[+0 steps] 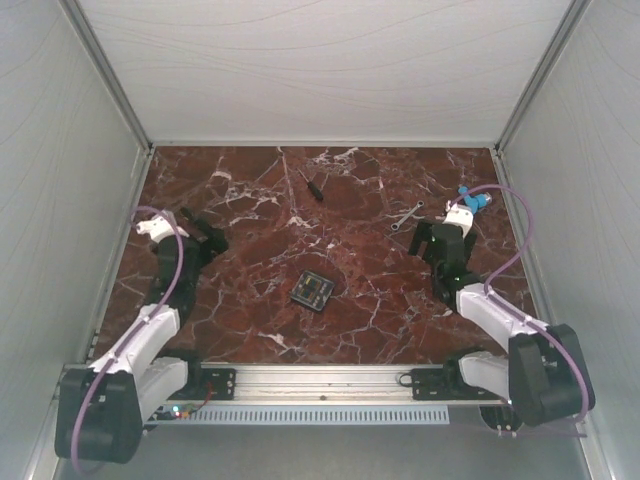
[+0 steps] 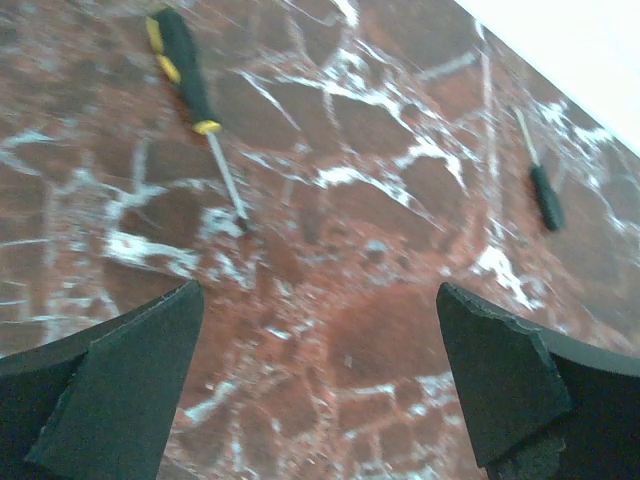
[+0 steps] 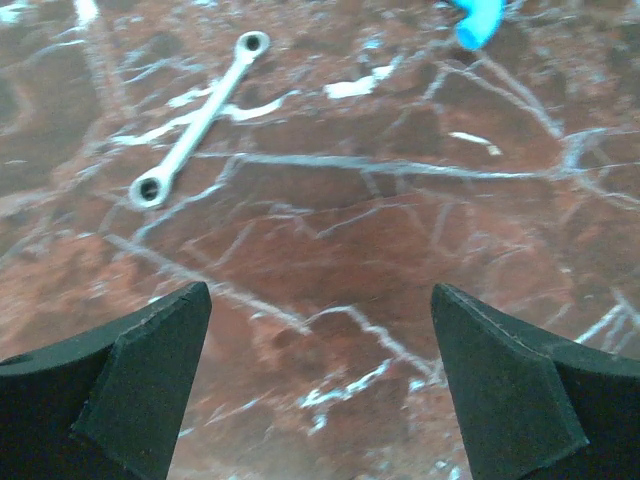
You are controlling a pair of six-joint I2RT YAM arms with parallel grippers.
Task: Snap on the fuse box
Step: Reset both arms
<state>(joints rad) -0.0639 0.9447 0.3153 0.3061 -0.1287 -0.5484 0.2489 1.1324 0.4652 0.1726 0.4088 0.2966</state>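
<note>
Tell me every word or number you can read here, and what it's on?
None can be read. The fuse box shows only a grid of slots, any print too small to tell. The wrench, the yellow-and-black screwdriver and the black screwdriver show no legible marks.

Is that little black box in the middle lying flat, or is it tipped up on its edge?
Flat. The fuse box lies on the marble table with its broad gridded face up. Whether a clear lid covers it, cannot tell.
</note>
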